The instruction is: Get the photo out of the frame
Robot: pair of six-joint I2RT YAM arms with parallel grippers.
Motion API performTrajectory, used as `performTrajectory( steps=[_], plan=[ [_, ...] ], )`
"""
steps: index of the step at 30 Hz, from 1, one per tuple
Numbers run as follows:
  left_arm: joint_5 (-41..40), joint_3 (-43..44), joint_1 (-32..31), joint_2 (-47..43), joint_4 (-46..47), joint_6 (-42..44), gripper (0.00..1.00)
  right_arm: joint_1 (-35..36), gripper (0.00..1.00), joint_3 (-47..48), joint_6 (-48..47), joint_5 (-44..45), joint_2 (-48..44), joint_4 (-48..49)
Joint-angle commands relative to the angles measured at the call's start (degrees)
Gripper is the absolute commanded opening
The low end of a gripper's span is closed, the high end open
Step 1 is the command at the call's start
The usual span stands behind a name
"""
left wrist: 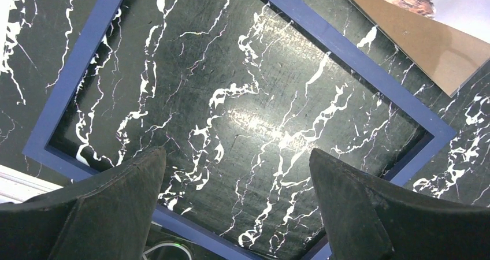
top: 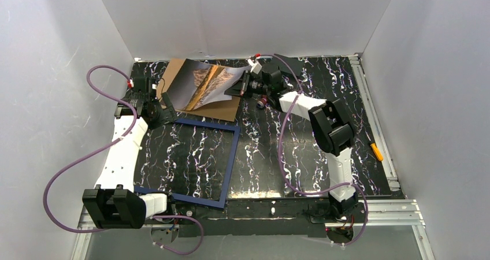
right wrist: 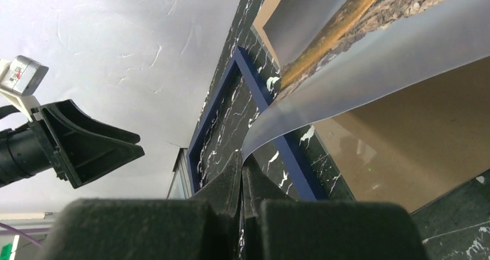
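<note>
Paper-thin glossy mountain photo curled limply at twelve o'clock, seemingly best held by its edge; right gripper pinched its corner, left gripper gaped empty.

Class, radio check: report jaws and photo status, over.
Left gripper jaws open near frame. Right gripper jaws shut on photo corner, curled off brown board. Nothing blocking.
</note>
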Motion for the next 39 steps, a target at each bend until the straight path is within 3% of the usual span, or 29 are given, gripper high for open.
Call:
performTrajectory(
  steps=[1,9,16,39],
  plan=[
    [1.2,0.8,0.3,0.5,-4.1,0.1,0.95,-0.3,0.01,4.2,-1.6,-1.4,3.9,4.9],
    [2.5,0.6,0.3,0.9,-3.7,-0.2,0.94,-0.4,0.01,9.3,-0.3,-3.6,12.5,5.2],
    [2.7,0.5,0.4,1.0,-3.7,-0.5,0.94,-0.6,0.01,8.9,-1.7,-3.8,14.6,3.4],
    [4.1,-0.2,0.4,0.7,-3.2,-1.1,0.94,0.0,0.01,-2.0,-0.7,3.2,9.1,4.9]
  ],
)
